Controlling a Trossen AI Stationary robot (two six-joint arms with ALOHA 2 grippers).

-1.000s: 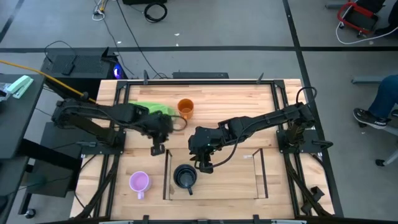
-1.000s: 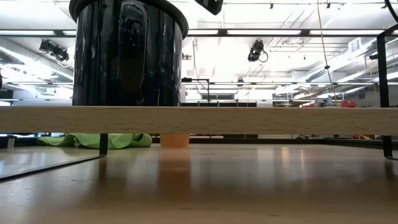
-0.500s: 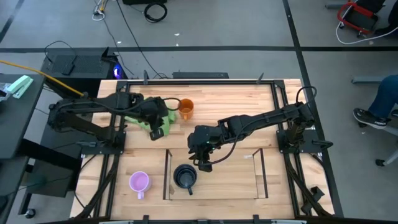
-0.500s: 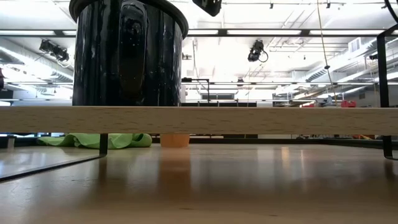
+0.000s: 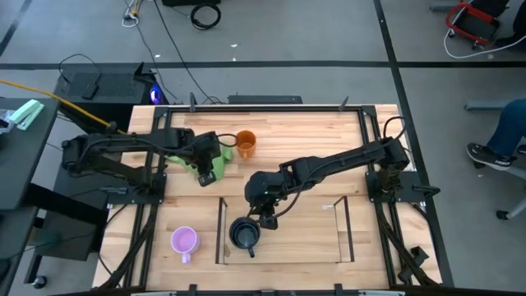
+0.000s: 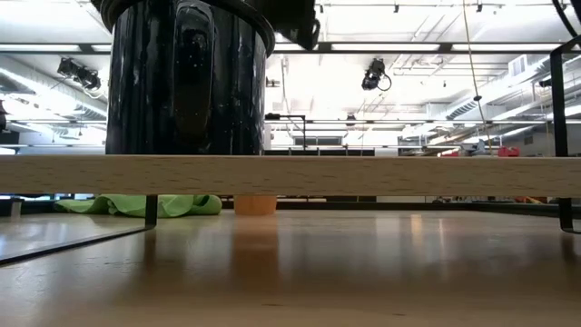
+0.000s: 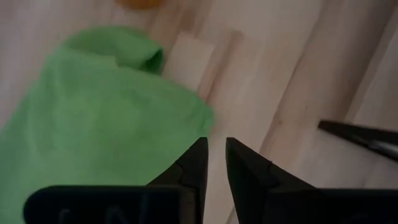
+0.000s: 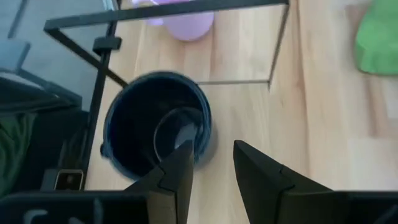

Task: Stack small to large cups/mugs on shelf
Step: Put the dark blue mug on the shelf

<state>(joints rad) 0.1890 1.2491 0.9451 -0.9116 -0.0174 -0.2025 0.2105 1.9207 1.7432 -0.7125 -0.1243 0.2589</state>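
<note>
We're taking the shelf point(image 5: 341, 233) as our ref. Nearest the front edge, the purple mug point(image 5: 183, 241) is sitting just outside the shelf's left frame, not yet placed. The black mug point(image 5: 243, 233) is already standing on the shelf floor at its left end, approx one of three done, w/ nothing nested in it. The right gripper point(image 5: 265, 219) is hovering just behind and above that mug, jaws part open, holding nothing. Rest of the shelf floor to the right is lying bare, so there's room for the other two, tho the thin frame bars are tight edges to be clearing. Farther back, well behind the shelf, the left gripper point(image 7: 212, 163) is hanging over the green cloth point(image 7: 93, 124) edge, fingers narrow w/ a slim gap, gripping nothing. The orange mug point(image 5: 245, 144) is waiting beside the cloth, farthest back, open table around it.
</note>
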